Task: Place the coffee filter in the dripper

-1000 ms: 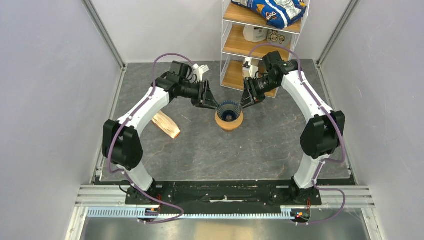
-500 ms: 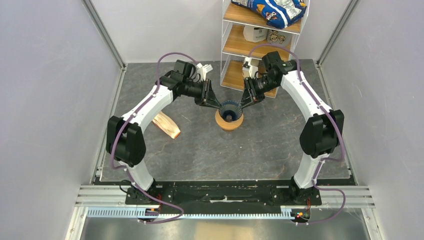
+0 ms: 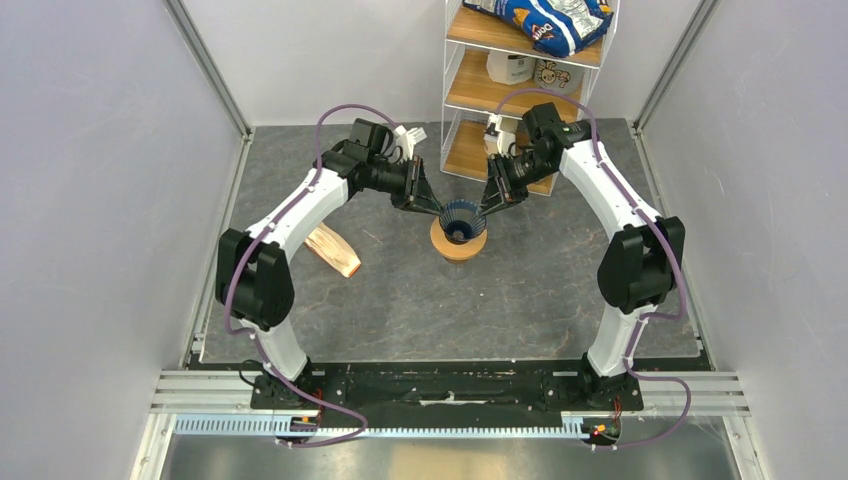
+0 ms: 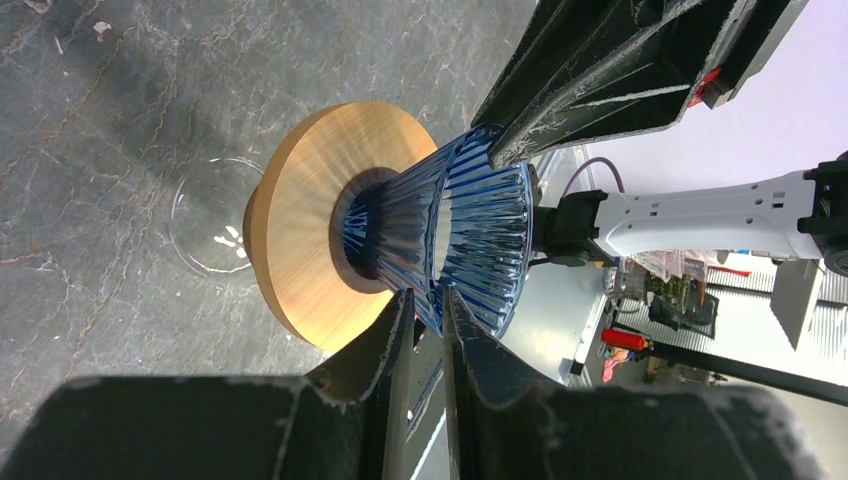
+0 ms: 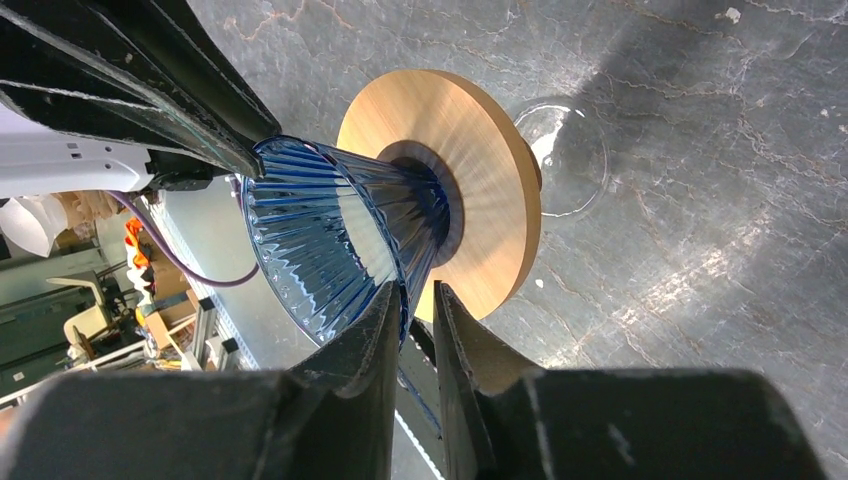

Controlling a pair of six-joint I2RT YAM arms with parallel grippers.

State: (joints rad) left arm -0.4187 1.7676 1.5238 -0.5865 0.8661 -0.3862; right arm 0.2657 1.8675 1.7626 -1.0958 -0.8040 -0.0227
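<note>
The dripper (image 3: 461, 222), a dark blue ribbed cone, stands wide end up in a flat orange-brown ring (image 3: 458, 246) at the table's middle back. My left gripper (image 3: 437, 208) grips its left rim, and in the left wrist view the blue wall (image 4: 470, 230) runs between the narrow jaws of that gripper (image 4: 428, 300). My right gripper (image 3: 487, 205) holds the opposite rim; the right wrist view shows the dripper wall (image 5: 330, 240) pinched between the jaws of that gripper (image 5: 415, 295). The coffee filter lies on the table left of the dripper.
A clear glass cup (image 4: 210, 230) sits under the ring. The cream-and-tan paper coffee filter lies left of the dripper. A wooden shelf unit (image 3: 520, 80) with a blue bag stands at the back, close behind the right arm.
Both grippers have narrowed their jaws onto the dripper's rim from either side. The left arm has shifted slightly right and back.
</note>
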